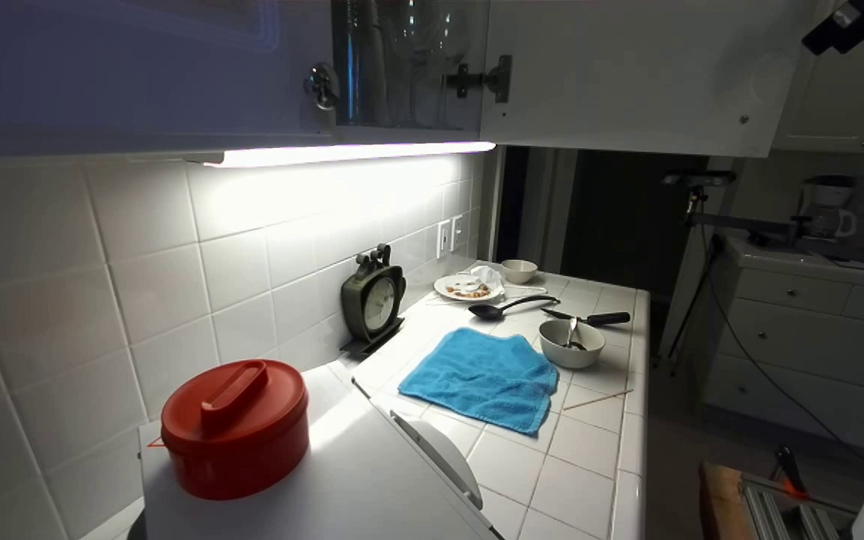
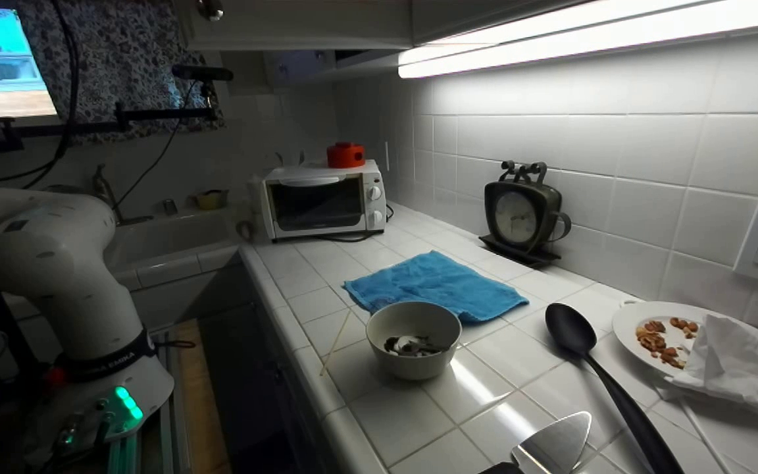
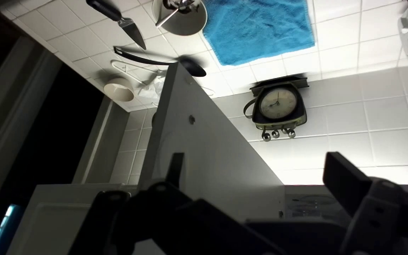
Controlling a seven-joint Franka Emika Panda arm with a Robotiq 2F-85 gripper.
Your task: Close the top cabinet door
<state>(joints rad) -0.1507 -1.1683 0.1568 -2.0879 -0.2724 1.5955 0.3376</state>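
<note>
The top cabinet door stands open, hinged at the cabinet. Its plain pale back (image 1: 627, 75) shows in an exterior view, and its front with a small round knob (image 2: 210, 9) is at the top edge in an exterior view (image 2: 300, 26). In the wrist view, upside down, the door's back (image 3: 221, 152) fills the middle. My gripper (image 3: 260, 170) is open and empty. One finger overlaps the door's back near its free edge; I cannot tell if it touches. Part of the dark gripper (image 1: 848, 28) shows beyond the free edge in an exterior view.
The neighbour door (image 1: 139, 75) with its own knob is shut. Glassware (image 1: 417, 60) stands inside the cabinet. A lit lamp (image 1: 349, 154) runs underneath. The counter holds a clock (image 1: 373, 300), a blue towel (image 1: 484, 379), a bowl (image 1: 571, 345) and a toaster oven (image 2: 320, 197).
</note>
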